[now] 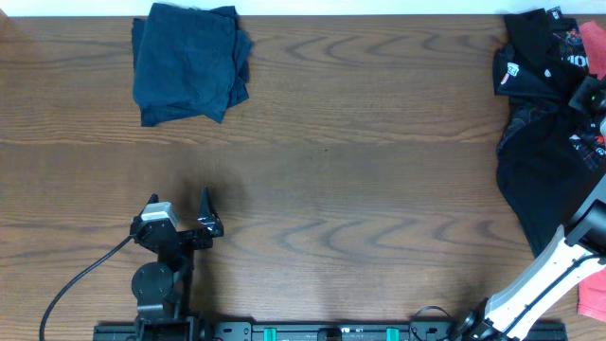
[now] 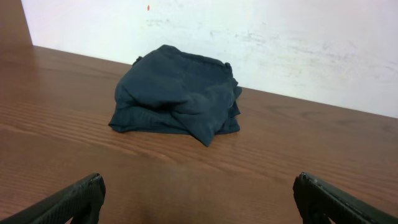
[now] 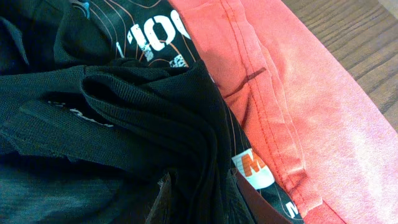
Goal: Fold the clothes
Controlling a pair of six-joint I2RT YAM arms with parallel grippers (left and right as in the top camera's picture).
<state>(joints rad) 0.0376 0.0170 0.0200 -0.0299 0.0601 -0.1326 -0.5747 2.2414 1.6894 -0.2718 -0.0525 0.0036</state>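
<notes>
A folded dark navy shirt (image 1: 189, 62) lies at the table's far left; in the left wrist view this navy shirt (image 2: 177, 96) sits well ahead of my left gripper (image 2: 199, 190). That gripper (image 1: 180, 206) rests near the front left, open and empty. A heap of black clothes (image 1: 540, 142) with white lettering and coral-red parts is at the right edge. My right gripper (image 3: 205, 200) is down in that heap, partly open around a fold of black shirt (image 3: 155, 106) that runs between its fingers (image 3: 163, 199). A coral-red garment (image 3: 298, 93) lies beside it.
The right arm (image 1: 559, 270) reaches from the front right corner to the heap. A cable (image 1: 80, 284) trails from the left gripper. Bare wood table (image 1: 360, 180) stretches between the two shirts. A pale wall (image 2: 280, 37) stands behind the table.
</notes>
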